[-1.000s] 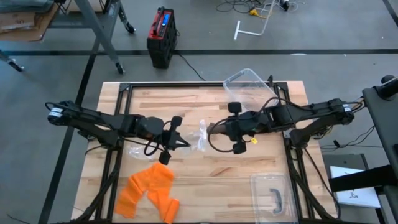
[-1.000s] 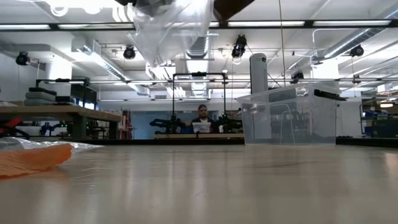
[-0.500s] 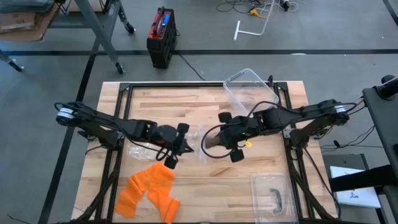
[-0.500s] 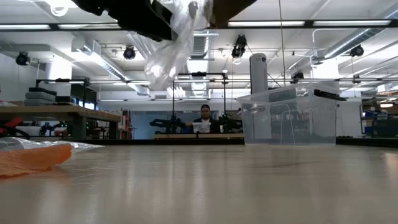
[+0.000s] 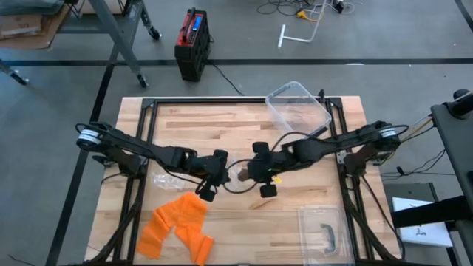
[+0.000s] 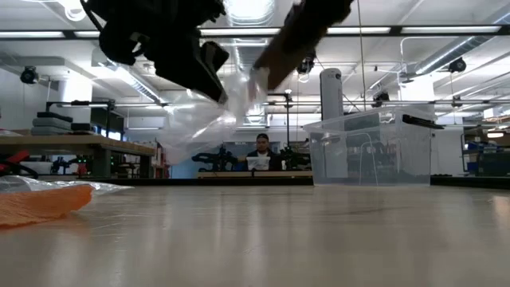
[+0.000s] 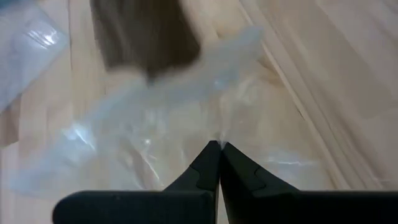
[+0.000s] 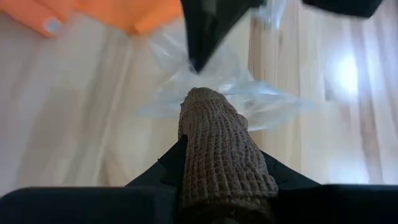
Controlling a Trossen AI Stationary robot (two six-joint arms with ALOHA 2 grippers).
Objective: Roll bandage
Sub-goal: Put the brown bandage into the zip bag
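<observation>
A brown knitted bandage roll [image 8: 214,143] sits between the fingers of my right gripper [image 8: 219,149], over the table's middle [image 5: 250,171]. Its far end [image 8: 202,96] meets a clear plastic bag [image 7: 155,124]; whether it is inside the bag I cannot tell. My left gripper [image 7: 219,148] is shut on that bag, facing the right gripper [image 5: 222,168]. In the low view the bag [image 6: 203,123] hangs between both grippers, above the table. An orange bandage [image 5: 177,225] lies loose on the table's near left. My left gripper pinches an edge of the clear bag [image 7: 219,138] between its two shut fingertips, slanting down from the table's left. The bag spreads away from the fingers, slack and lifted clear of the table. My right gripper holds the brown roll between its two fingers [image 8: 177,152], which lie along the roll. It slants down from the table's right. The roll's far end [image 8: 202,96] sticks out past the fingertips against the bag, clear of the table.
A clear plastic bin [image 5: 298,103] stands at the far right and its lid [image 5: 325,230] lies at the near right. Another clear bag [image 5: 162,179] lies left of the grippers. A person sits in the room behind the table [image 6: 259,155].
Both grippers have come down and drawn toward each other over the table's middle, the left going right and the right going left. The bag has sunk with them and now spreads out lower, with the brown roll at it.
</observation>
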